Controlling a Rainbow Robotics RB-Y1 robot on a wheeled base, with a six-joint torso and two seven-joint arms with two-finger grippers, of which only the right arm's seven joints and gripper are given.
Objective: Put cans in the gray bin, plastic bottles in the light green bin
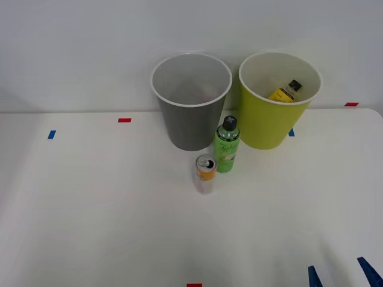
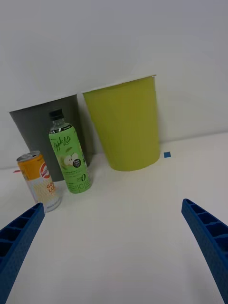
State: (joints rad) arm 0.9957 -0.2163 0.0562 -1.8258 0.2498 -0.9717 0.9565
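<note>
Claw [image 2: 114, 247] spread wide, nothing between the blue fingers [image 1: 315, 277], hovering low over the white table [image 1: 90, 209] at its near right edge. All items sit ahead of it, close together. Ahead and furthest left: orange and white can [image 1: 205, 173], upright, tab open. Just right of it, slightly further out: green bottle [image 1: 227, 145], upright, black cap on. Gray bin [image 1: 190, 101] stands behind those two, bottle just in front of its right side. Light green bin [image 1: 276, 101] stands right of the gray one, nearly straight ahead of the claw; yellow bottle [image 1: 286, 91] lies tilted inside it.
</note>
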